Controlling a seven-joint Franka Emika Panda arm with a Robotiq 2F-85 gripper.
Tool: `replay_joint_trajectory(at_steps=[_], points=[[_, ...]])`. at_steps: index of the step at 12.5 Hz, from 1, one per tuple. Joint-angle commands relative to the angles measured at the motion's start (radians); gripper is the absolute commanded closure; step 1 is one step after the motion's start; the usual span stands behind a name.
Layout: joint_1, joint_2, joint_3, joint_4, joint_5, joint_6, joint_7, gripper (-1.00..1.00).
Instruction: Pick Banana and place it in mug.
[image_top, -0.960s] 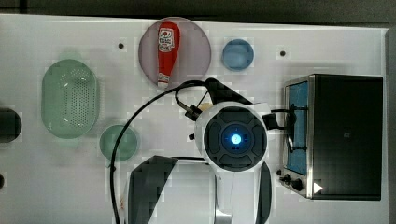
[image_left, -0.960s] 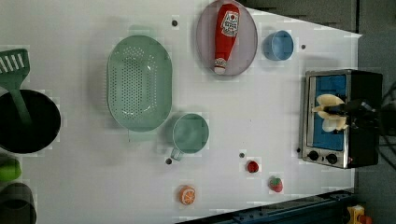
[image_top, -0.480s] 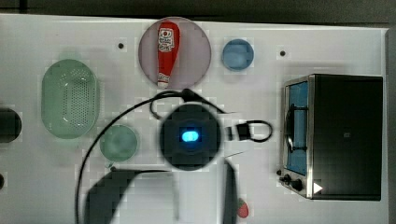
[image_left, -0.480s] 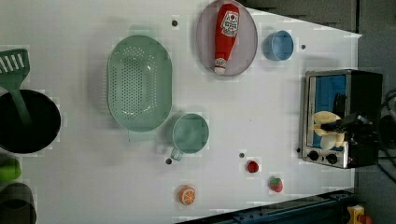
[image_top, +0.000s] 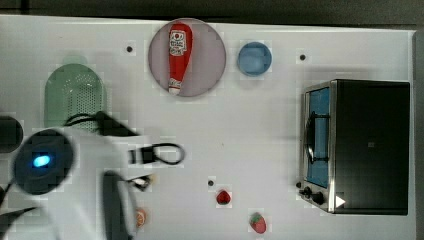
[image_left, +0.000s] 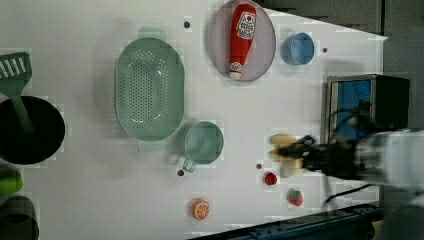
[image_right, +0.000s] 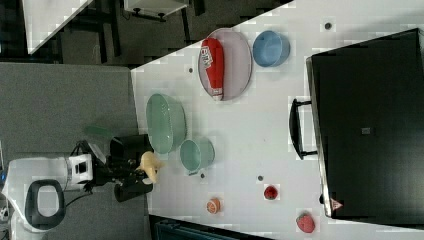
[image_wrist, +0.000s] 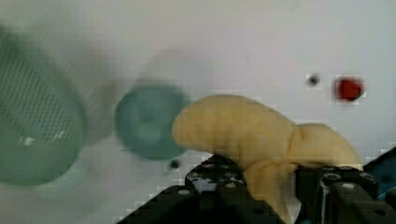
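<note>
The pale yellow banana (image_wrist: 252, 135) sits between the black fingers of my gripper (image_wrist: 273, 186), which is shut on it. In the left view the banana (image_left: 284, 149) hangs above the table, well to the right of the pale-green mug (image_left: 204, 142), with the gripper (image_left: 300, 155) behind it. The right view has the held banana (image_right: 150, 166) raised to the left of the mug (image_right: 196, 154). From the wrist, the mug (image_wrist: 149, 121) lies below, just beside the banana's tip. In the top view my arm covers the mug.
The green colander (image_left: 149, 90) stands close beside the mug. A ketchup bottle (image_top: 179, 52) lies on a plate (image_top: 210, 55), next to a blue cup (image_top: 254, 58). The toaster oven (image_top: 370, 145), a strawberry (image_left: 295, 197), an orange slice (image_left: 199, 208) and a black pot (image_left: 30, 130) ring the table.
The arm has swept from the oven side across to the top view's left, carrying the banana. In the left view the banana moved left, toward the mug.
</note>
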Motion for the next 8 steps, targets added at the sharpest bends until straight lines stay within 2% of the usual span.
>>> replay_joint_trajectory(at_steps=[1,5,8], points=[[0.019,0.085,0.024,0.004,0.021,0.116,0.201,0.26],[0.019,0.233,0.094,0.0,0.02,0.255,0.349,0.26],[0.02,0.331,0.108,-0.028,-0.003,0.394,0.382,0.26]])
